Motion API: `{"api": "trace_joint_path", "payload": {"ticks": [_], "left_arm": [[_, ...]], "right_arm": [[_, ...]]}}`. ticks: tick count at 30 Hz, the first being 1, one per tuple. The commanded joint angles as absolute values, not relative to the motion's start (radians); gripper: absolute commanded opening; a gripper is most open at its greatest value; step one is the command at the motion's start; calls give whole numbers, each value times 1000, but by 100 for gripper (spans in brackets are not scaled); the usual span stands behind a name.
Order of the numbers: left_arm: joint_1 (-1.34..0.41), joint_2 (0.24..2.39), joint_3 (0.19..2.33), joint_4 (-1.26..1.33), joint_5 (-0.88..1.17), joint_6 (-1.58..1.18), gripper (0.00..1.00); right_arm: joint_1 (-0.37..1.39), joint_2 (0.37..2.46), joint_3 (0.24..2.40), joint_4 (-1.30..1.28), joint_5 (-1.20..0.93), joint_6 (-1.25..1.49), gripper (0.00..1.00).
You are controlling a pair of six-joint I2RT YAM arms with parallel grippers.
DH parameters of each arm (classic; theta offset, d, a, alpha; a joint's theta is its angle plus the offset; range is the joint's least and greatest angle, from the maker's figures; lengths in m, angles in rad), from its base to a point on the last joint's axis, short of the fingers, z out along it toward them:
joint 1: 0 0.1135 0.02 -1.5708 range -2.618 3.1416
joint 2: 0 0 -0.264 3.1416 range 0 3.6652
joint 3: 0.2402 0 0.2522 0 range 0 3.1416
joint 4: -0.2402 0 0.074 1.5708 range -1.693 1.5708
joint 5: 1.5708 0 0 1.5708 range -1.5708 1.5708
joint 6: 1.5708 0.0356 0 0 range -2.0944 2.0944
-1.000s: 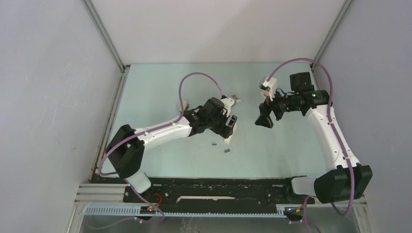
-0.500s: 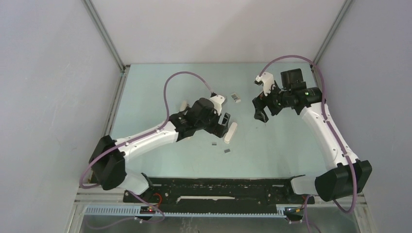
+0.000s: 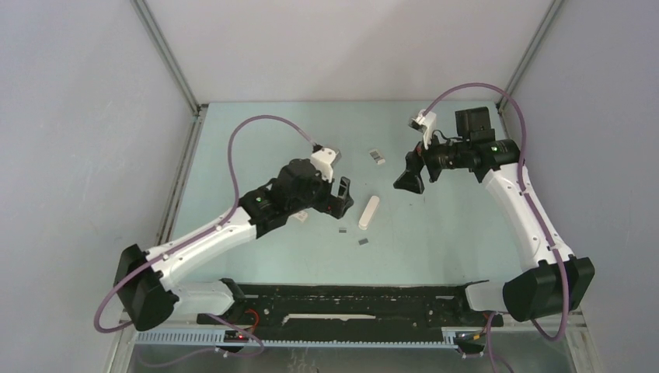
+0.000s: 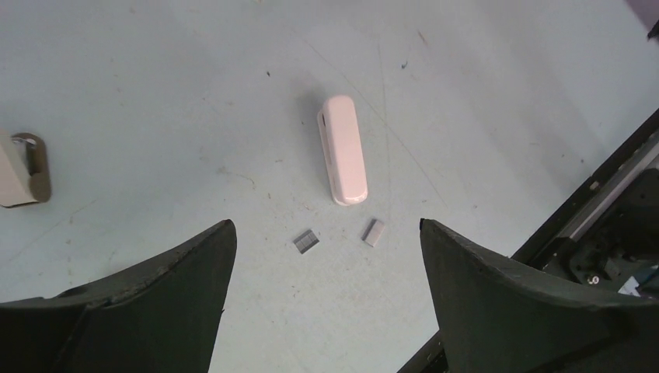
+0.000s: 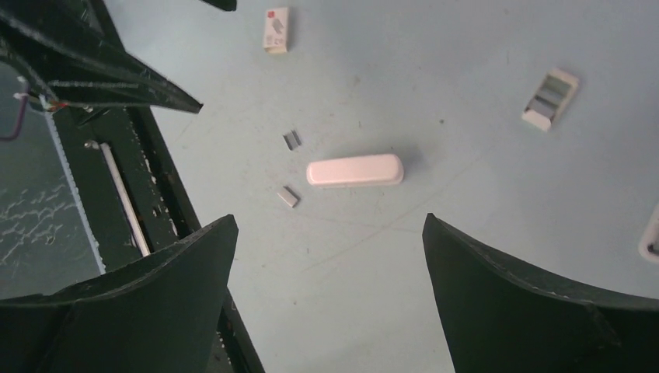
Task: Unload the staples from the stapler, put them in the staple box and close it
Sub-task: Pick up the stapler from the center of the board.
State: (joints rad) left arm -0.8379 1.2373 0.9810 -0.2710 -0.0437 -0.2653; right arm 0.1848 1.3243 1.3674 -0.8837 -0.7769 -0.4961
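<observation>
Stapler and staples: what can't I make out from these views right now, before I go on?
- Stapler inside: every view shows only its white shell, so anything left in it is hidden.
- Staples, two loose strips: too small in all views to count pieces.
- Beige object: cut off by the left wrist view's left edge.
- White item: cut off by the right wrist view's right edge.
</observation>
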Motion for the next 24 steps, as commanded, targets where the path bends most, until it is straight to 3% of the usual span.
{"api": "trace_joint_path", "payload": {"ticks": [1,6,11,24], "left_arm": [[-790,1159,979,-286,-8,-268,94],[-677,1111,1045,-403,113,-210,94],[-566,1071,1032,-437,204,-120,95],[-433,1014,966,-371,198,-78,95]], "right_arm": [[186,1307,1390,-866,-946,-639,99],[237,1377,1390,-940,-870,-937,100],[286,1480,1367,-1157,-833,-1446,100],[581,1706,1310,-800,-441,-1531,99]]}}
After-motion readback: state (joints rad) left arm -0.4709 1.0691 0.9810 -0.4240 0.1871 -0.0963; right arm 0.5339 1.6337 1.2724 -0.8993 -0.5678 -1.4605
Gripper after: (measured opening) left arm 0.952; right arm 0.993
